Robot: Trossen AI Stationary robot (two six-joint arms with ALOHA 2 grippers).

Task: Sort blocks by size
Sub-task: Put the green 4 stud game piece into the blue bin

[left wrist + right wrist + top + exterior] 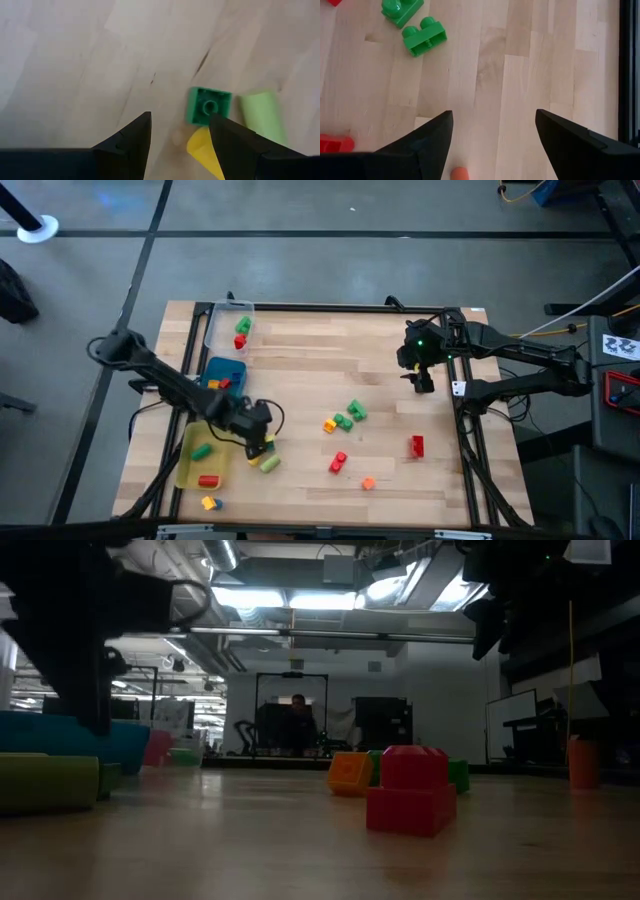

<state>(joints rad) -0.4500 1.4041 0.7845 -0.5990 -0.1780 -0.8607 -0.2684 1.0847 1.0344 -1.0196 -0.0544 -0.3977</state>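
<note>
Three trays line the left side of the wooden bench: a clear tray at the far left corner holding a green and a red block, a blue tray in the middle with an orange-and-red piece, and a yellow tray near the front with a green block and a red one. A yellow-orange block lies on the bench by the front-left corner.

The left gripper hangs just beside the yellow tray's right rim, fingers spread and empty. Right below it lie a square green brick, a pale green cylinder and a yellow piece, close together; the yellow piece lies partly behind one finger.

Mid-bench sit two studded green bricks with an orange cube beside them, a red brick nearer the front edge, a small orange block and a red block toward the right.

The right gripper hovers over bare wood near the far right side, fingers wide apart, holding nothing, well apart from those blocks.
</note>
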